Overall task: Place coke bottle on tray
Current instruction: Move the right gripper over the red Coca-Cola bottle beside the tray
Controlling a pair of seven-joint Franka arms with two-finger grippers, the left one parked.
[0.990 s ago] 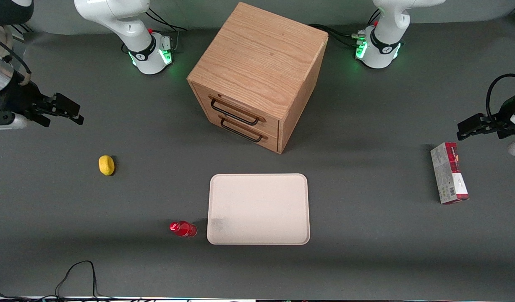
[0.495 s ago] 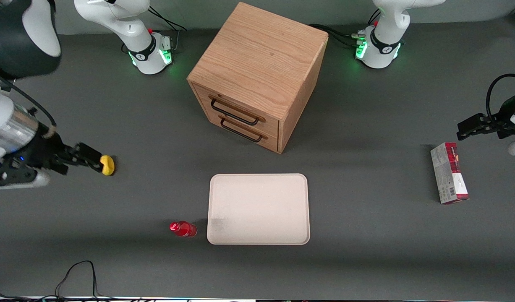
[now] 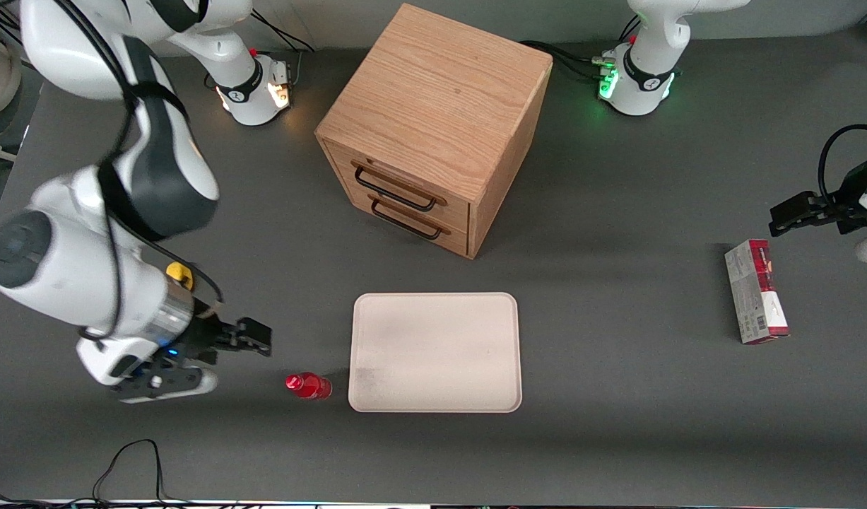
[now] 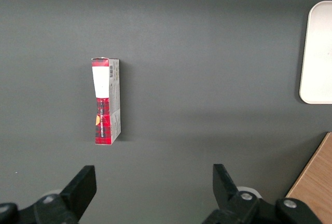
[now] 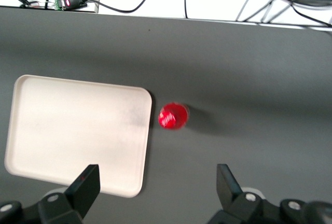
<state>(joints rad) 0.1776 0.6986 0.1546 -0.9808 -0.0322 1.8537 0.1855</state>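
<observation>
The coke bottle (image 3: pixel 309 386) is small and bright red with a red cap. It stands on the grey table close beside the tray's edge on the working arm's side, near the corner nearest the front camera. In the right wrist view I see the coke bottle (image 5: pixel 173 116) from above. The tray (image 3: pixel 435 351) is flat, pale beige and bare; the tray also shows in the right wrist view (image 5: pixel 78 130). My gripper (image 3: pixel 253 338) is open and empty, above the table, slightly farther from the front camera than the bottle and toward the working arm's end.
A wooden two-drawer cabinet (image 3: pixel 433 127) stands farther from the front camera than the tray. A yellow lemon-like object (image 3: pixel 179 274) is partly hidden by my arm. A red-and-grey box (image 3: pixel 755 300) lies toward the parked arm's end. A black cable (image 3: pixel 133 459) lies at the table's near edge.
My arm has swung nearer to the front camera and toward the bottle, passing over the yellow object. The bottle and tray have not moved.
</observation>
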